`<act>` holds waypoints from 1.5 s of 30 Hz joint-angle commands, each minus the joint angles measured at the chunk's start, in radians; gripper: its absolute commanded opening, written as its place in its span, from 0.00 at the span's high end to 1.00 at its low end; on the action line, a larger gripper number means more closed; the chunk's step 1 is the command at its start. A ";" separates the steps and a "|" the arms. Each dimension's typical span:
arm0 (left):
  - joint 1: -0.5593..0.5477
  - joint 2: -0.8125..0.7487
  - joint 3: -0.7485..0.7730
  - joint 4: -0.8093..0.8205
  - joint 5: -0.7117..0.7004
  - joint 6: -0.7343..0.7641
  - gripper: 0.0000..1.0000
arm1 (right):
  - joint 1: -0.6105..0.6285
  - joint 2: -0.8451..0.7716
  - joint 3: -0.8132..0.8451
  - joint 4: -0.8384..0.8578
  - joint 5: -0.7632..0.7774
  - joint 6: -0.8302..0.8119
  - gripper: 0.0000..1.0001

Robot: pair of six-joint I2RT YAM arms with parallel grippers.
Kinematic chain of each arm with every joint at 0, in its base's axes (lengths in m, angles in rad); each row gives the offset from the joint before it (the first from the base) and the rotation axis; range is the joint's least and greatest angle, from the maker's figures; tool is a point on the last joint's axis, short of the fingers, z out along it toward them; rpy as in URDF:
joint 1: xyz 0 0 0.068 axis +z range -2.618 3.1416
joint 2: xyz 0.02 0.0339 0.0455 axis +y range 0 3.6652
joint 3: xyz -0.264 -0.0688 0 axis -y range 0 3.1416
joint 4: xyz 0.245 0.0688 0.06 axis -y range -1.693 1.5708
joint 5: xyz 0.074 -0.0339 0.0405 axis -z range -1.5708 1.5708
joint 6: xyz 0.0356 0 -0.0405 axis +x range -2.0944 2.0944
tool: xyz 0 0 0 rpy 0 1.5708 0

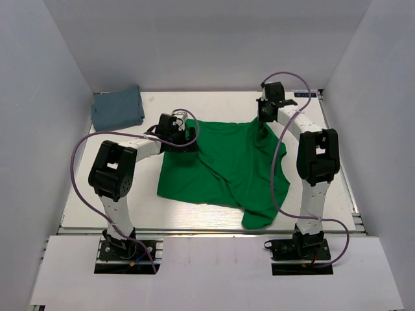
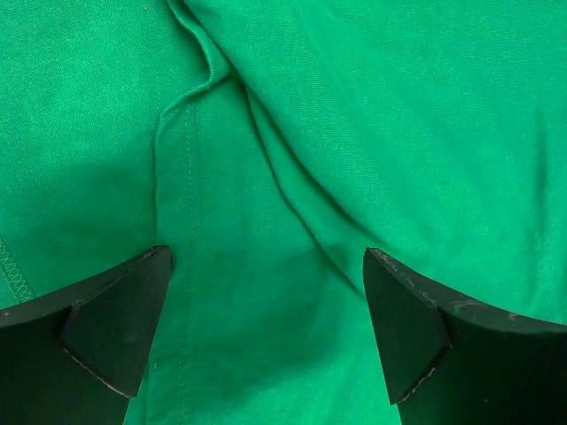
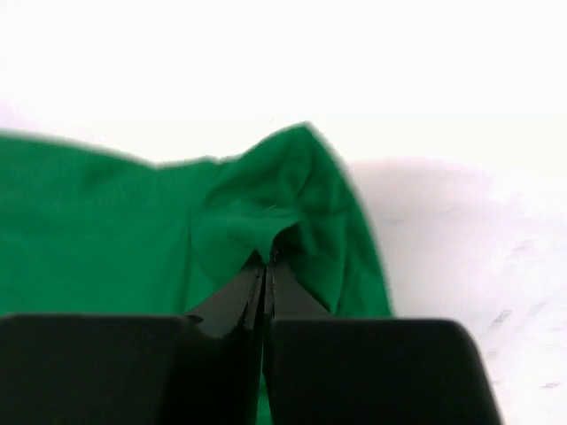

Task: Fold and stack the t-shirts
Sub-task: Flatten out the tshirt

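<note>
Right wrist view: right gripper (image 3: pixel 266 264) pinches green shirt (image 3: pixel 97 221) edge, likely to pull it flat; left gripper (image 2: pixel 266 261) spread over it.

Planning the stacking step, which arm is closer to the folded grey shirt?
Left. The left arm reaches just right of the grey shirt; the right arm is far to its right, pinching the green shirt.
</note>
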 commanded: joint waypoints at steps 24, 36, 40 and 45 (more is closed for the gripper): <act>0.000 0.044 0.068 -0.128 -0.088 0.016 0.00 | -0.121 0.154 0.388 0.157 -0.109 -0.239 0.10; 0.020 0.039 0.249 -0.202 -0.249 0.079 0.00 | -0.110 -0.314 -0.299 0.153 -0.211 0.088 0.10; 0.020 0.073 0.285 -0.176 -0.169 0.088 0.00 | -0.102 -0.356 -0.436 0.158 -0.265 0.116 0.10; 0.011 0.133 0.366 -0.186 -0.200 0.137 0.07 | -0.090 -0.347 -0.496 0.135 -0.306 0.116 0.10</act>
